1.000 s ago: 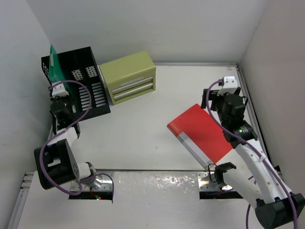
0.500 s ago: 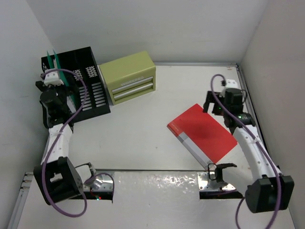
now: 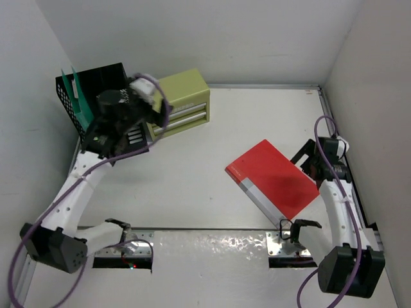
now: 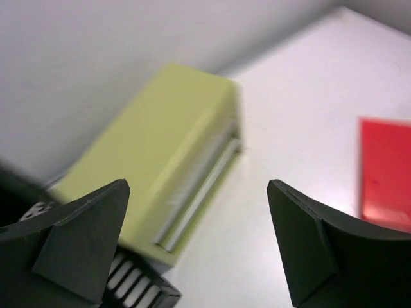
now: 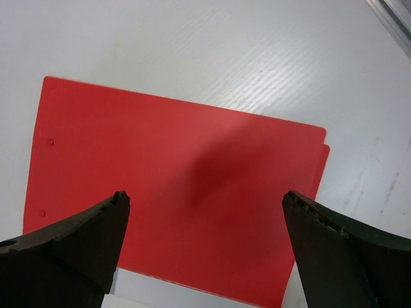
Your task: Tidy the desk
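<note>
The white desk (image 3: 192,186) carries a red folder (image 3: 273,178) lying flat at the right. In the right wrist view the red folder (image 5: 180,192) fills the space under my right gripper (image 5: 205,199), which hangs open above it with nothing held. From above, my right gripper (image 3: 307,163) is over the folder's right edge. My left gripper (image 3: 153,114) hovers open and empty by the olive-green drawer box (image 3: 176,102). The left wrist view shows that gripper (image 4: 198,192) above bare desk (image 4: 302,115), the drawer box (image 4: 160,141) on its left and the red folder (image 4: 385,173) far right.
A black file rack (image 3: 96,96) stands at the back left corner with green folders (image 3: 77,96) upright in it; a corner of the rack (image 4: 138,289) shows below my left finger. A metal rail (image 3: 334,128) runs along the right edge. White walls enclose three sides.
My left gripper has opened and swung right from the rack to the drawer box, leaving the green folders standing in the rack. My right gripper has pulled back toward the near right.
</note>
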You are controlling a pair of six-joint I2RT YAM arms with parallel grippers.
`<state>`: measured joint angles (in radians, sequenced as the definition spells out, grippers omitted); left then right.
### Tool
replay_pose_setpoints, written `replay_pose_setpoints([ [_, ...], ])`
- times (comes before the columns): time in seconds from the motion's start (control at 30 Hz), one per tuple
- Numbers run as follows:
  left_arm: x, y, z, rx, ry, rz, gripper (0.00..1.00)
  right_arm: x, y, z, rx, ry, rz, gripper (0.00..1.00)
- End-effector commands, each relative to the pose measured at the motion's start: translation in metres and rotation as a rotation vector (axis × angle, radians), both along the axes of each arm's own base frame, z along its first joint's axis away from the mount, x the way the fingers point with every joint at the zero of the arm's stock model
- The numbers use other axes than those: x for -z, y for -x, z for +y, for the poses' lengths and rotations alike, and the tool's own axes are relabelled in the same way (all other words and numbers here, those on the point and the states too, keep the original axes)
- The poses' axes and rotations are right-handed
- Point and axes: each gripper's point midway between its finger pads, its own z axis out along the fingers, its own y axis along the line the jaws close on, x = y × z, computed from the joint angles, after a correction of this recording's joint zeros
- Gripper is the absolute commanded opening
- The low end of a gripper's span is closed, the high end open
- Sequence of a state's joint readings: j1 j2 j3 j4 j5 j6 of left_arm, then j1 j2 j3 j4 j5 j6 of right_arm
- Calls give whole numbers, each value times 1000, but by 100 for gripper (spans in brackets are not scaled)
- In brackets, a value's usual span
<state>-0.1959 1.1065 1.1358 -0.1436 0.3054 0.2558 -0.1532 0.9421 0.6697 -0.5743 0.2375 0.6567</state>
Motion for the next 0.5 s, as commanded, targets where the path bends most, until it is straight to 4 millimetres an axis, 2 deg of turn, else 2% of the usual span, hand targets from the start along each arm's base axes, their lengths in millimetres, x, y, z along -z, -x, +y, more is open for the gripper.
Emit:
replay_pose_setpoints([
  [0.0, 50, 47, -86, 267, -257, 126, 87, 11, 23, -7, 160, -27, 31, 99],
  [0.07, 74, 61, -111, 315, -376, 149, 88, 27, 36, 7, 225, -134, 50, 99],
  [0.1, 92, 72, -136, 389, -422, 172, 88, 48, 47, 18, 222, -187, 88, 99],
  [0.13, 102, 76, -146, 428, -430, 197, 88, 54, 47, 33, 197, -263, 82, 99],
  [0.17, 110, 78, -153, 459, -434, 223, 89, 69, 58, 41, 226, -316, 120, 99],
  [0.2, 126, 74, -163, 477, -439, 271, 88, 75, 62, 47, 223, -345, 139, 99],
  [0.27, 139, 67, -176, 504, -443, 300, 89, 85, 70, 56, 216, -391, 187, 99],
  [0.3, 161, 62, -182, 517, -468, 345, 89, 89, 75, 58, 221, -399, 214, 99],
  [0.37, 173, 53, -194, 537, -467, 360, 88, 95, 83, 53, 245, -369, 248, 99],
  [0.4, 193, 49, -199, 544, -487, 401, 88, 96, 86, 48, 259, -342, 258, 99],
  [0.47, 202, 41, -206, 543, -489, 412, 87, 95, 87, 30, 292, -253, 246, 99],
])
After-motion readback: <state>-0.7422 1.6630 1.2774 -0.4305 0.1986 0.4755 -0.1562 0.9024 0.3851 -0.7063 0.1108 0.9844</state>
